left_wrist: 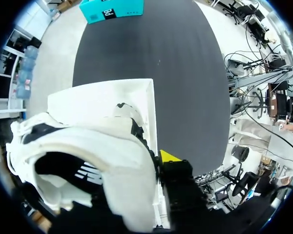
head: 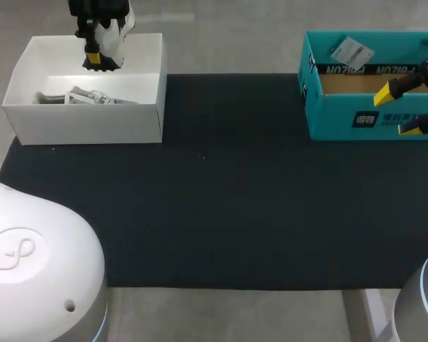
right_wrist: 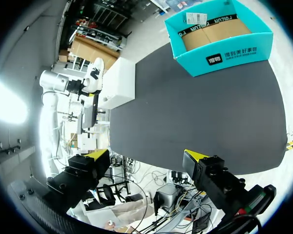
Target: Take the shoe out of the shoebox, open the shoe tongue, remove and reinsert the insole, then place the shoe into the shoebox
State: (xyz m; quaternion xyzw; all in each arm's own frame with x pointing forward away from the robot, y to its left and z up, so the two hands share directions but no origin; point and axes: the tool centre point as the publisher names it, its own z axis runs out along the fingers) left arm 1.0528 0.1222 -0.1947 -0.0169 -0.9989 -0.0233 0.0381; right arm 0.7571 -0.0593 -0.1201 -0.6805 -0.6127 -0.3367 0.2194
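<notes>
Left gripper (head: 94,57) is clamped on the white sneaker (head: 118,32), holding it up over the back edge of the white shoebox (head: 85,125) at 10 o'clock in the head view. In the left wrist view the sneaker (left_wrist: 88,161) sits right against the one yellow fingertip (left_wrist: 168,157) I can see, with the box below.

Progress-wise I'd say we're barely started. There's no insole lying out anywhere, so my guess is the tongue, the insole and the put-back are all left to do. Can't rule out that this is the final drop-in though.

The other sneaker lies in the box. Right gripper (head: 398,110) hangs with its fingers spread by the teal box (head: 342,117) at 2 o'clock.

The surface is a plain black mat (head: 221,199) between the two boxes.
</notes>
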